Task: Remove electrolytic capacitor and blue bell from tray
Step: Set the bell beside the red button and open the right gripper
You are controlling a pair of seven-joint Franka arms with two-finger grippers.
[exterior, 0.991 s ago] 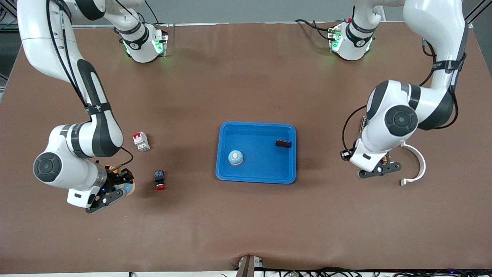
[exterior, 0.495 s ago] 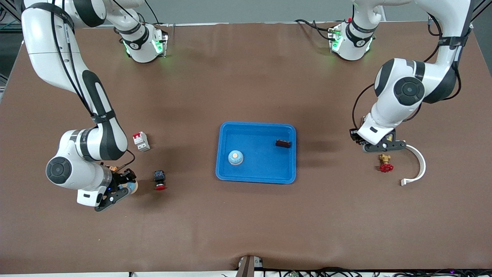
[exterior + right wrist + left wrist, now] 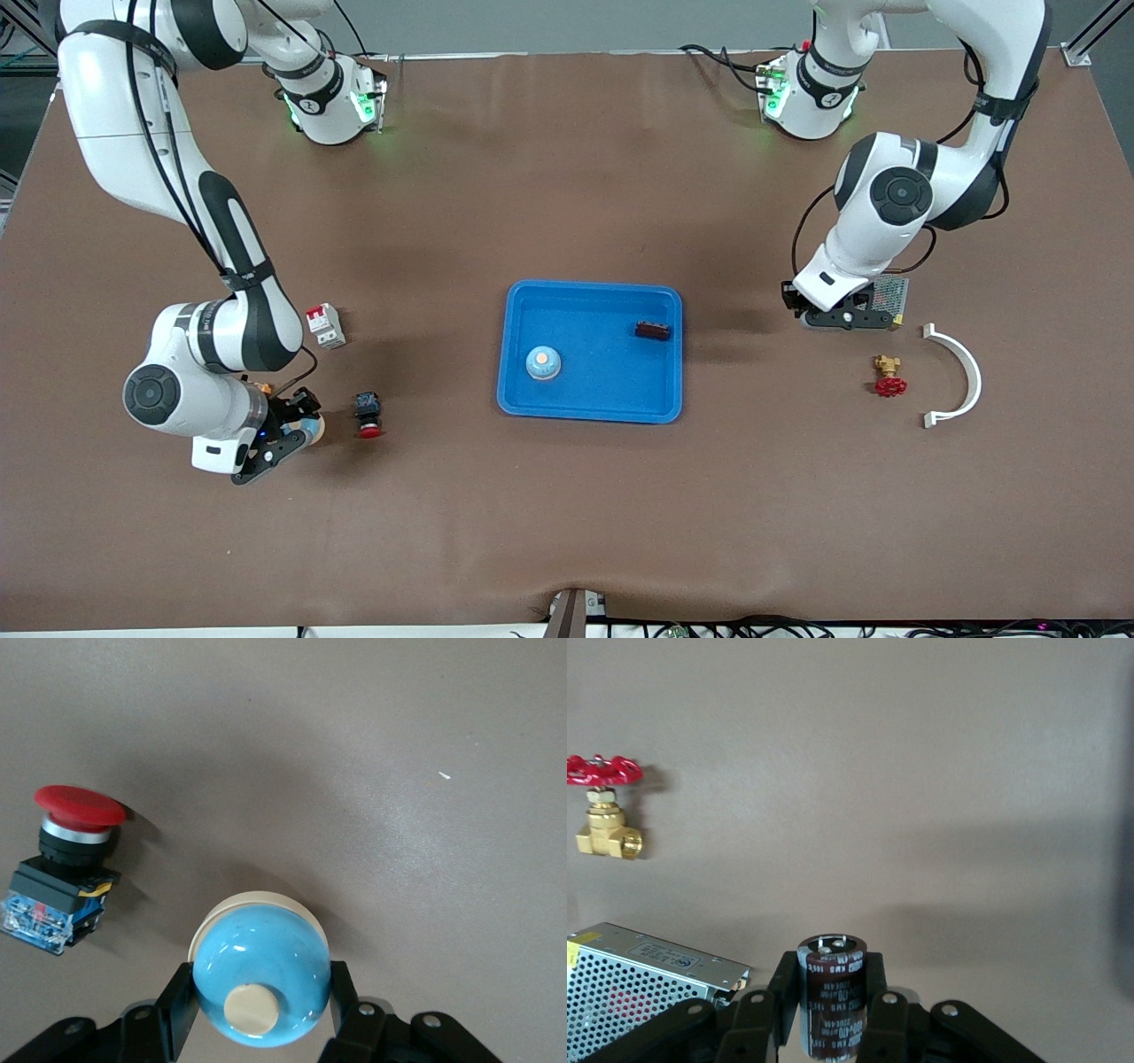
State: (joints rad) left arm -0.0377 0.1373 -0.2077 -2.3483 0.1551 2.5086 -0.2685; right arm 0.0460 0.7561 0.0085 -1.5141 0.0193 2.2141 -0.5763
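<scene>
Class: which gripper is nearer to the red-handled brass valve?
Left. The left gripper holds a capacitor above the table by the mesh box; the right gripper is at the right arm's end.

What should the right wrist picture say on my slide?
Right gripper holds a blue bell beside a red push button.

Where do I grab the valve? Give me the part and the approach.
Take the valve across its brass body, from above. It seems to lie on its side, and the body is narrower than the red wheel. Both are busy now: the left gripper, over the mesh box, holds the capacitor; the right gripper, beside the push button, holds the bell.
</scene>
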